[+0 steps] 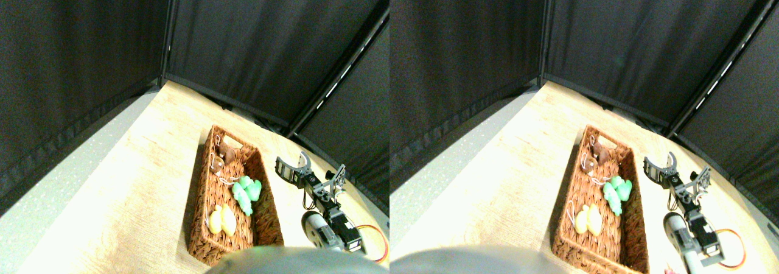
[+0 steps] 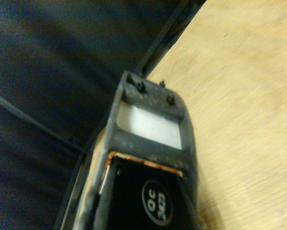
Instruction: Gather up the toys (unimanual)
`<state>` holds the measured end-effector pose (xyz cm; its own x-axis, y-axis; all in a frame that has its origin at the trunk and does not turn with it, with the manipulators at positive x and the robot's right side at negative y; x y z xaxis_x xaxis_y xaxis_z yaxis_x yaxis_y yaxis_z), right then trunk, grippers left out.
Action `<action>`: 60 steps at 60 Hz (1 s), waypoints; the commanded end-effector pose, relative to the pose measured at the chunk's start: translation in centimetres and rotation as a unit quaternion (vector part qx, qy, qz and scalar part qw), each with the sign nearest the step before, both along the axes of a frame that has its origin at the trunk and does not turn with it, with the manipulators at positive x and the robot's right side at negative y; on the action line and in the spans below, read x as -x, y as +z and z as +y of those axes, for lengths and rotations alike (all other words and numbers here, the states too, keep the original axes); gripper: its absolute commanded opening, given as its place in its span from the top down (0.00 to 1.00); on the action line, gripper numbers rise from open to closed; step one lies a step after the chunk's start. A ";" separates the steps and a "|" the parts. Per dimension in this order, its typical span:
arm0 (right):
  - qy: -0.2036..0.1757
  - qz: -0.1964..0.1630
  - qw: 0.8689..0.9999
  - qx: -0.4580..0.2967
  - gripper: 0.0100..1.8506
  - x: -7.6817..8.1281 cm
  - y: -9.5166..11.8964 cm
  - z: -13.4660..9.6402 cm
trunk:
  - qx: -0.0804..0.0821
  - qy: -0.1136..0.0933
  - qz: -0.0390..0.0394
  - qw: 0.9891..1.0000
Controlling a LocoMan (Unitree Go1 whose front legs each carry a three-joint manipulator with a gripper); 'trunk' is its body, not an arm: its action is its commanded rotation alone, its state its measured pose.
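Your right gripper (image 1: 293,163) hovers over bare wooden table (image 1: 152,164), jaws spread with nothing between them. To its left, just beside it, the wicker basket (image 1: 201,225) holds three toys: brown (image 1: 228,152) farthest, green (image 1: 246,192) lying lengthwise along the basket, yellow (image 1: 222,220) nearest.

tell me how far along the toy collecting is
Looks mostly done: the brown toy, green toy and yellow toy already lie inside the wicker basket. Nothing is in hand; the right pincer hangs open and empty beside the basket, over bare table. A bit of a pink toy shows on the table at the bottom edge of the view, right of the basket, so at least that one seems left, and the area near the robot is hidden.
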<state>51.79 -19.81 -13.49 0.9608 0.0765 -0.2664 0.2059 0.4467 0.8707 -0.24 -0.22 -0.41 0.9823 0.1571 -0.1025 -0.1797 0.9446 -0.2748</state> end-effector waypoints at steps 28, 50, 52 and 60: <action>-0.075 -0.021 0.997 0.016 0.65 7.0 -2.0 -4.9 | -0.028 -0.084 0.025 0.996; -0.123 0.018 0.992 -0.018 0.61 11.6 -4.0 -4.9 | -0.029 -0.102 0.031 0.994; -0.124 0.020 0.992 -0.021 0.61 12.0 -4.2 -5.0 | -0.029 -0.103 0.032 0.994; -0.150 0.043 0.988 -0.018 0.56 13.2 -4.9 -5.4 | -0.032 -0.108 0.034 0.993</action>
